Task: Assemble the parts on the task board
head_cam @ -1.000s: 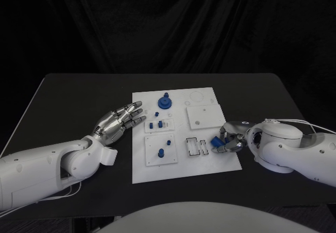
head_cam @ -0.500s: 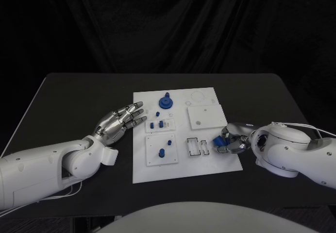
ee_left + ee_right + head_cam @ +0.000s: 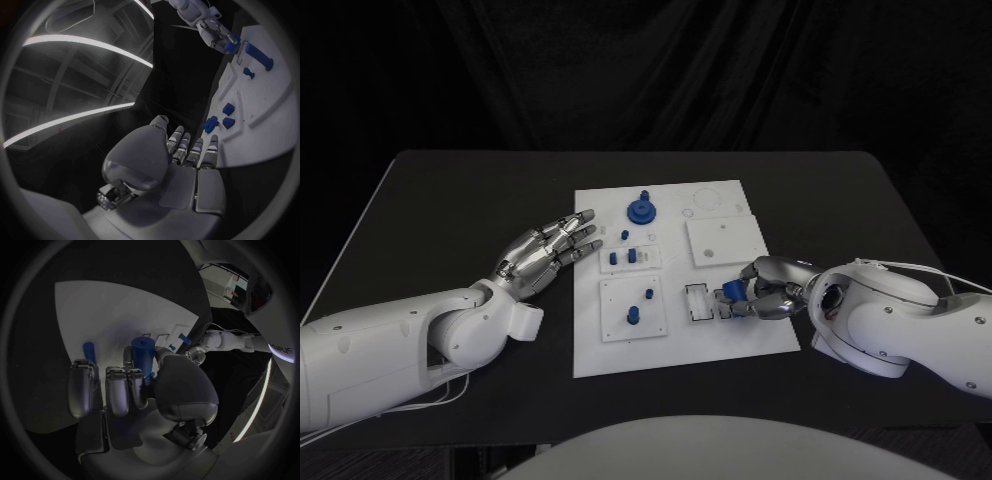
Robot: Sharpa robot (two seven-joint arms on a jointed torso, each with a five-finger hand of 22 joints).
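The white task board (image 3: 678, 340) lies in the middle of the table. My right hand (image 3: 764, 287) is over the board's front right part and grips a blue part (image 3: 734, 296) beside the rectangular slots (image 3: 704, 303). The right wrist view shows this blue part (image 3: 143, 356) standing between thumb and fingers above the board (image 3: 125, 305). My left hand (image 3: 548, 250) is held above the table just left of the board, fingers apart and holding nothing. In the left wrist view the left hand (image 3: 181, 160) points along the board's edge (image 3: 275, 135).
A blue round knobbed piece (image 3: 640, 210) stands at the board's far side. Small blue pieces (image 3: 629, 258) sit mid-board, and blue pegs (image 3: 635, 315) stand in the front left plate. A raised white square plate (image 3: 723, 241) lies behind my right hand.
My right hand has shifted left, further over the board, bringing the blue part up to the rectangular slots. My left hand has stayed still.
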